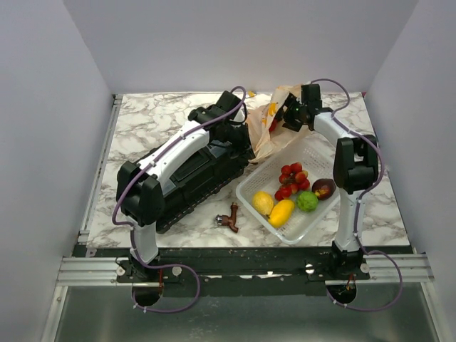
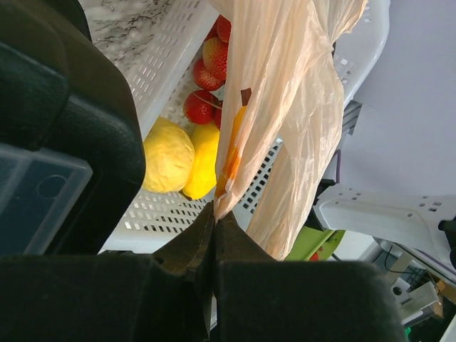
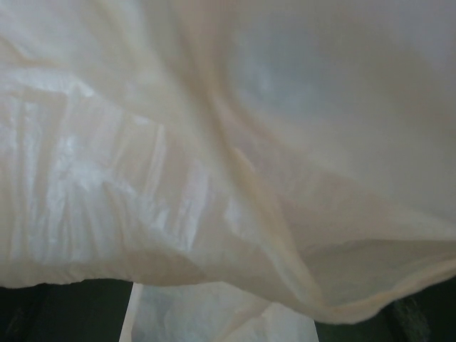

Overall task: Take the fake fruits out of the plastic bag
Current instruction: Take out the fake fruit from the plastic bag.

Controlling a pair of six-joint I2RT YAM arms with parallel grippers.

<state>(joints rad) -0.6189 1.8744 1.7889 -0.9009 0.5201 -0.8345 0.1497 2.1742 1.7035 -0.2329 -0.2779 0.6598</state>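
Observation:
The plastic bag (image 1: 269,135), thin tan film with yellow-orange print, hangs crumpled over the far left corner of the white mesh basket (image 1: 322,146). My left gripper (image 1: 249,137) is shut on the bag's edge; in the left wrist view the film (image 2: 285,107) comes out from between the closed jaws (image 2: 214,216). My right gripper (image 1: 291,114) is at the bag's mouth. In its wrist view bag film (image 3: 214,142) fills the frame and the dark fingers (image 3: 57,313) sit wide apart, open. Fake fruits lie in the basket: red berry cluster (image 1: 292,178), lemon (image 1: 263,202), mango (image 1: 281,212), lime (image 1: 307,201). Something red (image 1: 273,124) shows in the bag.
A dark maroon fruit (image 1: 323,188) also lies in the basket. A small brown object (image 1: 229,217) sits on the marble table (image 1: 157,121) in front of the left arm. White walls close in the back and both sides.

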